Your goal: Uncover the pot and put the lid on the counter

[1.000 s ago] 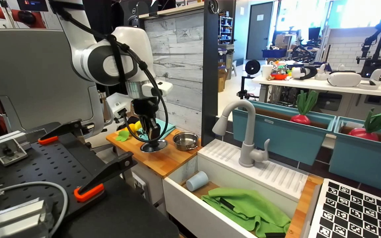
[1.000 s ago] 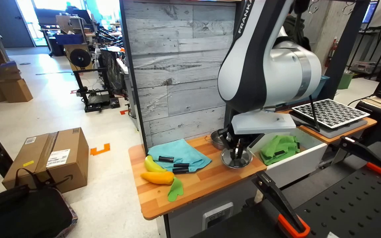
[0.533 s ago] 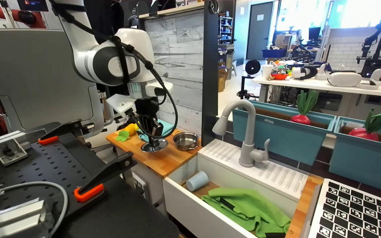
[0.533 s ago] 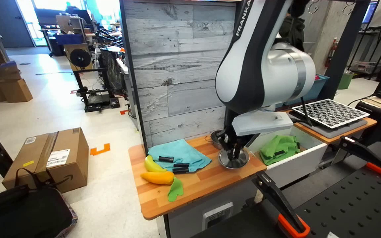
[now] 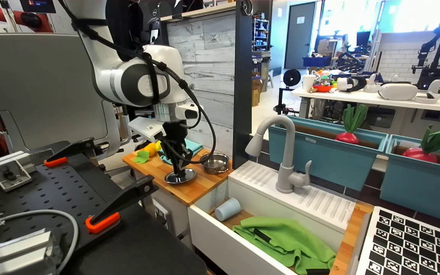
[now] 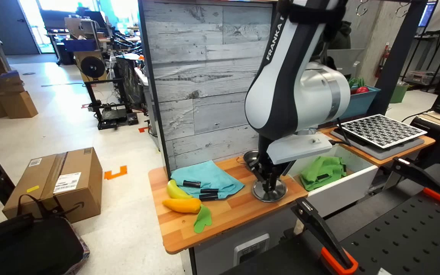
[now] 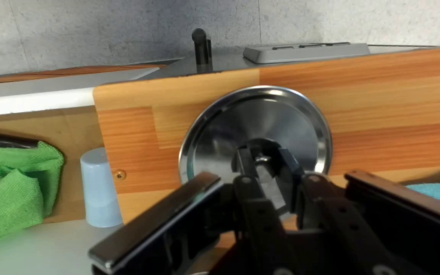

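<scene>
Lid [image 7: 258, 119] sits level on or just above the counter [image 7: 388, 114], claw [image 7: 264, 154] apparently clamped at its centre for balanced set-down, the uncovered pot [image 5: 215, 164] apart at 2 o'clock in an exterior view.

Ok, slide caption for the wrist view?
Pincer at the middle of the lid, counter beneath, blue cup and green cloth at frame left.

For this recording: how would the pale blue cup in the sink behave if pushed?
The cup would likely roll, since it lies on its round side. Its smooth-looking surface could be slippery. The heaped green cloth nearby might stop it.
</scene>
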`<action>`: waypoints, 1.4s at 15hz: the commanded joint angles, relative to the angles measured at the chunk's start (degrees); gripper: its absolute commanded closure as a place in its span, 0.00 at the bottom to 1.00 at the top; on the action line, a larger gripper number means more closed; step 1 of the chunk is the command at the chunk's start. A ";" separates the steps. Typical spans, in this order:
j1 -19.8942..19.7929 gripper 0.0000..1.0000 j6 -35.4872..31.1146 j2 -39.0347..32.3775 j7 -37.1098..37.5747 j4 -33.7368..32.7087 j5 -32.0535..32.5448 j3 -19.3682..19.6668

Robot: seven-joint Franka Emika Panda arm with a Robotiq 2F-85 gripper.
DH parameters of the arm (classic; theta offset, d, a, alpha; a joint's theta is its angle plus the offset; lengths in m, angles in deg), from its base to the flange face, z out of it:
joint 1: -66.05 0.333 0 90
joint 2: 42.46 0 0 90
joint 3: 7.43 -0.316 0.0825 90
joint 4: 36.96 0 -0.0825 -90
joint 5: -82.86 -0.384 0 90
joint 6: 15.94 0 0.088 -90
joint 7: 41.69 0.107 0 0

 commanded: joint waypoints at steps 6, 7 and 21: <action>0.81 0.53 7.07 -3.16 0.98 -6.44 3.00 1.57; 1.07 0.47 7.86 -3.38 1.32 -6.90 3.13 1.88; 6.22 0.00 6.72 9.07 5.25 5.20 6.15 6.02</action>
